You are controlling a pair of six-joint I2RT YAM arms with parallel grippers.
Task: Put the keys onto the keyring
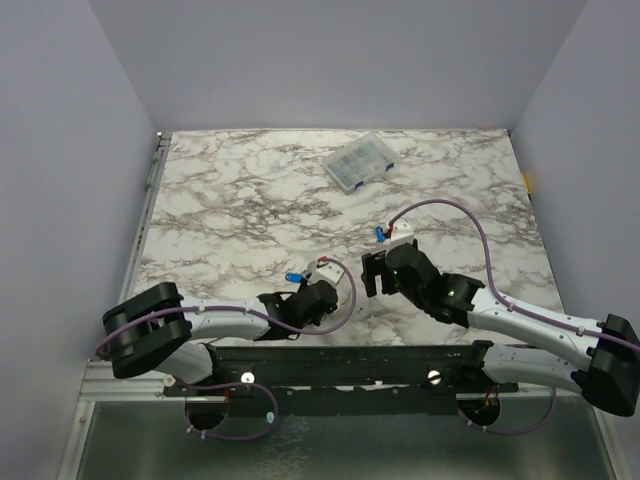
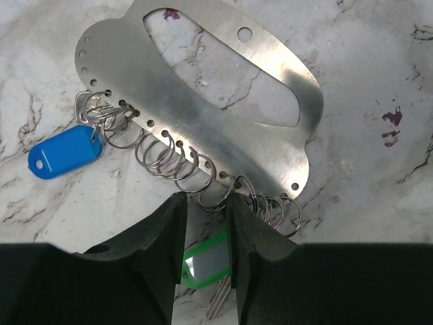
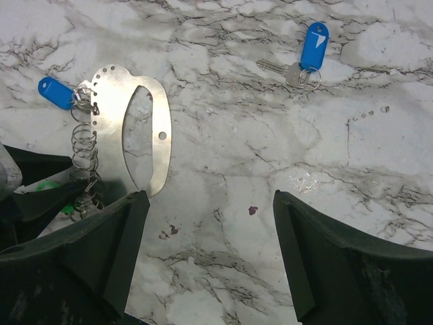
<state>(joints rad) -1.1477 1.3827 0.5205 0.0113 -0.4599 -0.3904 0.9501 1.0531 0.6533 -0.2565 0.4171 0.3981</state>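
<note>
The keyring (image 2: 203,115) is a flat silvery metal loop with a row of small split rings (image 2: 169,159) along its edge, lying on the marble. One blue key (image 2: 64,152) hangs on the end ring. My left gripper (image 2: 206,203) sits at the ring row, part open around the green key (image 2: 206,264), whose metal blade points down. My right gripper (image 3: 210,200) is wide open and empty above bare marble, to the right of the keyring (image 3: 111,122). The second blue key (image 3: 312,44) lies loose further away; it also shows in the top view (image 1: 380,234).
A clear plastic compartment box (image 1: 360,163) stands at the back of the marble table (image 1: 250,200). Purple walls enclose the table on three sides. Small purple stains (image 3: 252,210) mark the marble.
</note>
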